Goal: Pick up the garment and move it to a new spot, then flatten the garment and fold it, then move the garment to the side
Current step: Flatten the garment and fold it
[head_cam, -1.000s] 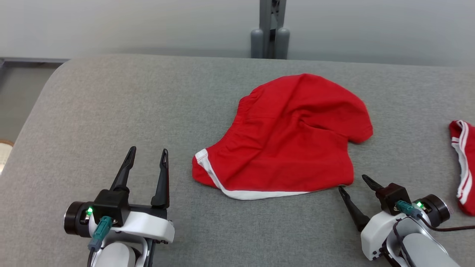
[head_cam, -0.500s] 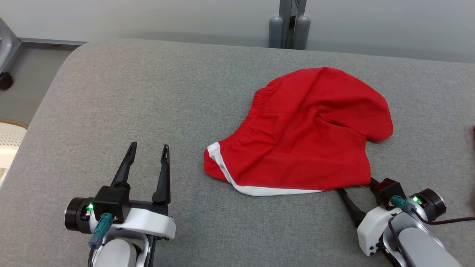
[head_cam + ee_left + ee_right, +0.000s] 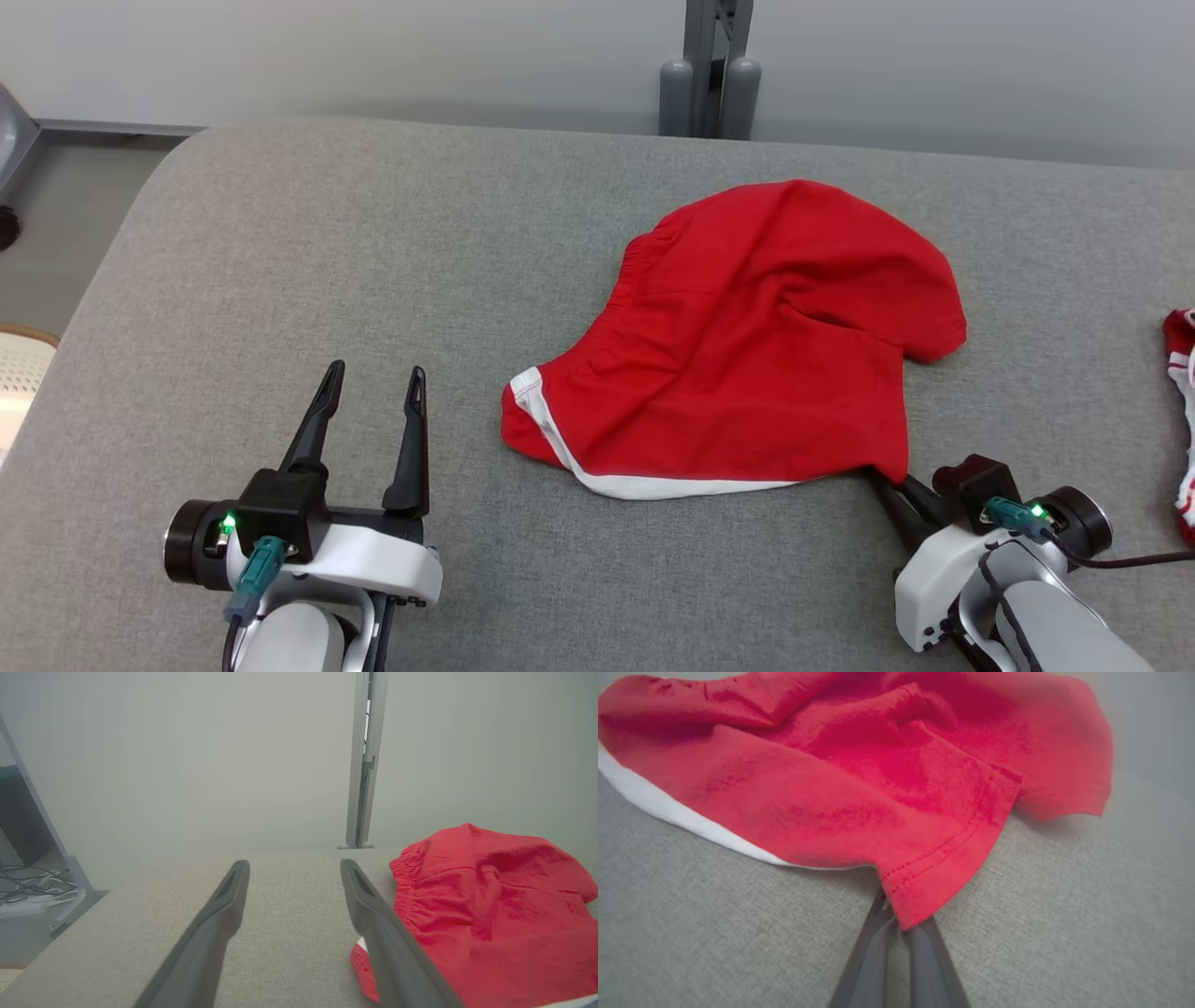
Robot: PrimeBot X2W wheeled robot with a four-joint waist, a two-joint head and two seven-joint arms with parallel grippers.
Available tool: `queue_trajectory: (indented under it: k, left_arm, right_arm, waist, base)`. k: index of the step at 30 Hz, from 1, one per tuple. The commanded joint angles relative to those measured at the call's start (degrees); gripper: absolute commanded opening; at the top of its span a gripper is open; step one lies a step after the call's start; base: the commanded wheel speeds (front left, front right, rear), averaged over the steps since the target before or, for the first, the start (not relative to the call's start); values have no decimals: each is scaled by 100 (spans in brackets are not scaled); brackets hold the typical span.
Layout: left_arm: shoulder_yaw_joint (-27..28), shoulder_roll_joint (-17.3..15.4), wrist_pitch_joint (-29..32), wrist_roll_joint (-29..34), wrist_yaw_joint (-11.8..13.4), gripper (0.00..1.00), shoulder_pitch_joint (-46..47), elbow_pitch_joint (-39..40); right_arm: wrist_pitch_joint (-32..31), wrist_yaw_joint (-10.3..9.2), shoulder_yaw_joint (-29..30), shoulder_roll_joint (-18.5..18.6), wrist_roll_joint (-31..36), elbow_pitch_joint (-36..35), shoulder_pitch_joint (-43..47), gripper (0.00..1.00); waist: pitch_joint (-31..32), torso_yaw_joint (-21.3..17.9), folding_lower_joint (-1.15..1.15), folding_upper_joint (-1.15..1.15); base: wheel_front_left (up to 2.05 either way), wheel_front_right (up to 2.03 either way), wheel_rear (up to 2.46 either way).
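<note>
Red cloth garment with a white trim band (image 3: 747,345) lies rumpled on the grey fabric-covered table (image 3: 327,261), right of the middle. Its gathered elastic edge faces left and the white band runs along the near side. The right gripper (image 3: 889,481) sits at the garment's near right corner. Its two dark fingers are pressed together on the stitched hem there, and the red corner drapes over their tips in the right wrist view (image 3: 896,921). The rest of the garment rests on the table.

The left gripper (image 3: 375,371) is held well above bare table just left of the garment, its jaws spread wide and holding nothing. A second red-and-white striped cloth (image 3: 1181,411) lies at the table's far right edge, well apart. A grey metal post (image 3: 705,65) stands behind the table.
</note>
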State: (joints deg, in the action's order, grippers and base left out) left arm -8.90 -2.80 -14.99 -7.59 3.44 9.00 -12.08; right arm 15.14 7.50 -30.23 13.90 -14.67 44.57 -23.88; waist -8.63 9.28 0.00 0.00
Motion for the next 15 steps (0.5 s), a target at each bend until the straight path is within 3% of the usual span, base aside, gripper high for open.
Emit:
queue_trajectory:
  k: [1,8,15]
  left_arm:
    - [26,-25,-18,18,8,100,9,-16]
    - [77,-50,-17,308,-258,100,37,-261]
    - [-287,-406,-18,520,-907,100,580,-1584]
  right_arm:
    - [1,-3,16,39,-162,-83,64,0]
    - [1,-3,-280,260,-589,-130,178,0]
    - [1,-3,-700,292,-865,93,-43,0]
  waist:
    - [60,-42,0,0]
    - [219,-254,0,0]
    - [160,-550,0,0]
  base:
    - [0,0,0]
    - [0,0,0]
    - [0,0,0]
